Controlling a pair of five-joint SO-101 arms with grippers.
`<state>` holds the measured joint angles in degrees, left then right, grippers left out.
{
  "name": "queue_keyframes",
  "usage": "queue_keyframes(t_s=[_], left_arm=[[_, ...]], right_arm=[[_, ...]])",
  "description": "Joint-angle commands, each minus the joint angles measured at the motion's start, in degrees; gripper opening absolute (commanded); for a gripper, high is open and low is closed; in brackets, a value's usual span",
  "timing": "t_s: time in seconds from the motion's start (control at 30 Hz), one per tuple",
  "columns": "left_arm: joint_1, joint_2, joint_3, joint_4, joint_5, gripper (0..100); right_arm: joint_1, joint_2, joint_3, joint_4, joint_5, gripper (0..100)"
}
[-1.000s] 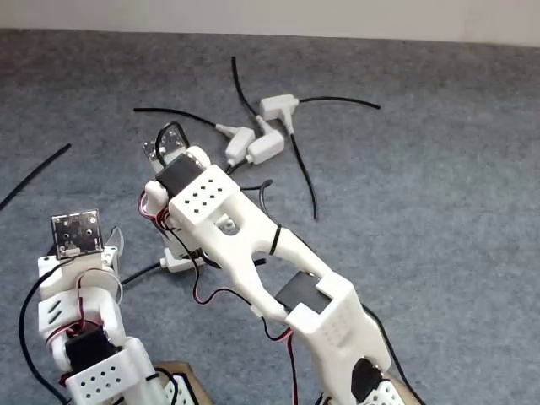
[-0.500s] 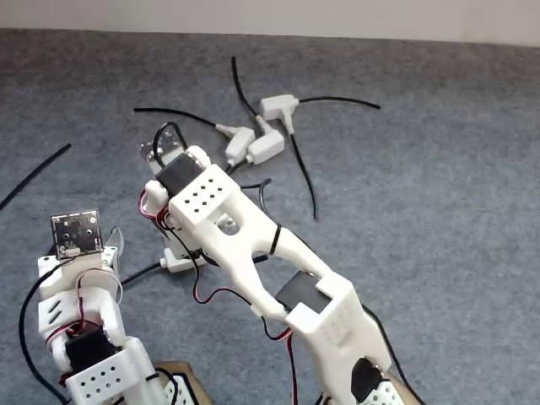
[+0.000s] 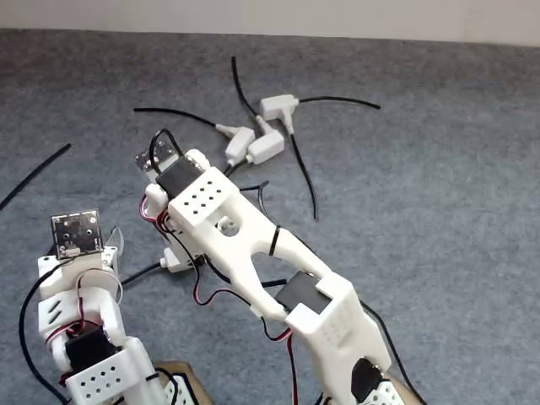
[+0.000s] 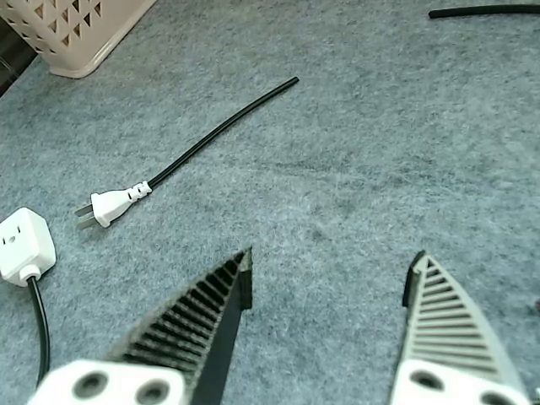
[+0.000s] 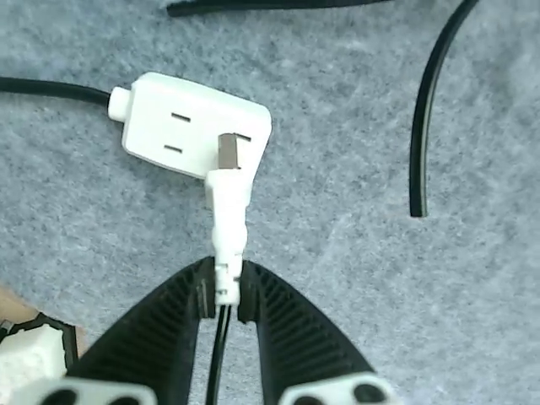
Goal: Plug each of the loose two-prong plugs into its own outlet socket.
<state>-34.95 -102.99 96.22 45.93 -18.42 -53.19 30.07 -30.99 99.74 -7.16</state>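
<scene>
The left gripper (image 4: 331, 257) hangs over the near left corner of the carpeted table (image 3: 439, 194), jaws partly open with nothing between them. Ahead of it lie 1 loose plug (image 4: 110, 205) on a short black cord, 1 spare socket (image 4: 21, 240) just beside the prongs but apart from them, and a basket (image 4: 84, 34) farther off. Farther in, in the table's left half, the right gripper (image 5: 224, 278) is clamped on the tail of a held plug (image 5: 226, 211), where the cord leaves it. The prongs rest at the face of an outlet socket (image 5: 190, 126), not visibly seated. Toward the far edge lies a cluster of white plugs and sockets (image 3: 266, 148); which are mated cannot be told.

Handling, as judged: the plug is light, rigid plastic with 2 thin prongs that may bend off-axis. A hold on the flat body sides, nearer the prongs, should resist pivoting better than the tail. The socket is light and unanchored, so it may slide when pushed.
</scene>
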Motion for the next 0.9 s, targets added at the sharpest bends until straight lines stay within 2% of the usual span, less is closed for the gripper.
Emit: queue_keyframes(t_s=[0.0, 0.2, 0.33, 0.43, 0.5, 0.67, 0.77, 0.87], left_arm=[[0.0, -0.1, 0.8, -1.1, 0.2, 29], [0.3, 0.0, 0.8, -1.1, 0.2, 29], [5.1, 0.2, 0.8, -0.9, 0.2, 29], [9.9, 1.4, 0.0, 4.3, -1.1, 29], [10.0, 3.8, -3.2, 7.5, -2.4, 29], [10.4, 18.7, -22.6, 17.2, -2.3, 29], [10.4, 34.8, -41.4, 27.0, -2.3, 29], [11.8, 51.6, -59.0, 37.4, -2.3, 29]], right_arm=[[0.9, -2.9, -4.3, 1.5, 2.5, 0.6], [4.1, -3.1, -2.9, 1.5, 4.6, 0.6], [5.7, -7.0, -3.0, 1.3, 5.0, 0.6], [7.1, -12.4, -2.7, -1.8, 6.9, 0.6], [7.3, -15.4, -1.2, -6.1, 6.9, 0.6], [7.2, -17.7, 14.3, -22.9, 7.2, 0.6], [7.2, -16.5, 24.7, -32.5, 7.2, 0.6], [5.8, -16.3, 31.0, -36.9, 7.3, 0.6]])
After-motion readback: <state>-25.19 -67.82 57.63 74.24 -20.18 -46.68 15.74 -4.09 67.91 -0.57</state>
